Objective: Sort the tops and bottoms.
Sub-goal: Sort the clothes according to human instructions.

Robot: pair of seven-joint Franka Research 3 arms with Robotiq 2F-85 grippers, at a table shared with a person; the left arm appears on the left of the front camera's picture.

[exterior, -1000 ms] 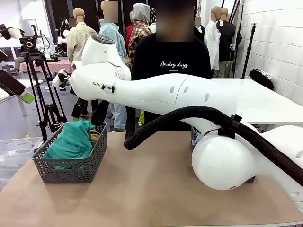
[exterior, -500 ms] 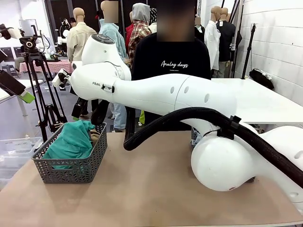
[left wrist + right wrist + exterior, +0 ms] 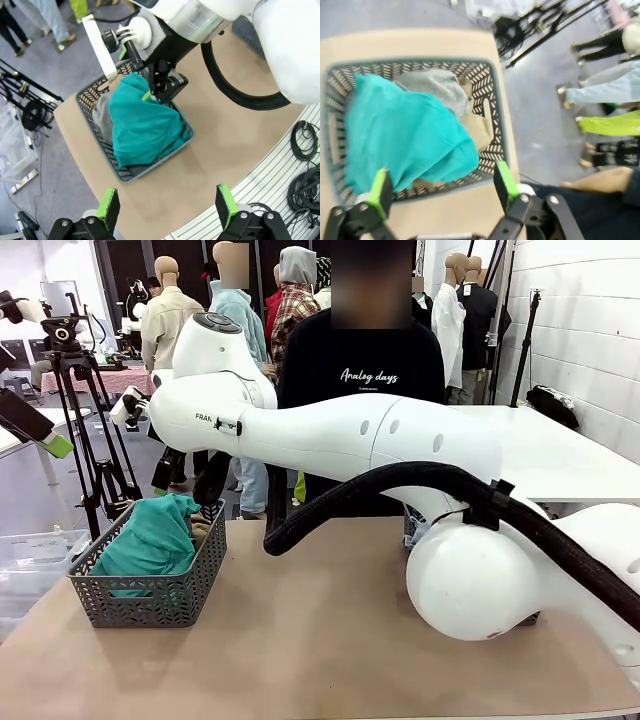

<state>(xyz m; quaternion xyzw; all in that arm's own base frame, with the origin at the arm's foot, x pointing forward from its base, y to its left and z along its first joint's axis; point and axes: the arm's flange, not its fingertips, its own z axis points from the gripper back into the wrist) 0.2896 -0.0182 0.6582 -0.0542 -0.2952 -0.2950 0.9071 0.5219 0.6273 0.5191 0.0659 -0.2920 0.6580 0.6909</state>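
Right wrist view, teal top [image 3: 405, 140] heaped lengthwise along basket [image 3: 496, 125], both fingers [image 3: 440, 187] spread wide, empty.

Teal top [image 3: 405, 135], grey top [image 3: 437, 87], tan top [image 3: 477, 127] in dk grey lattice basket [image 3: 497, 107]; beige table [image 3: 320, 640].

3 tops [image 3: 405, 135] in 1 basket [image 3: 492, 120], 2 arms [image 3: 340, 435], 1 person [image 3: 362, 365].
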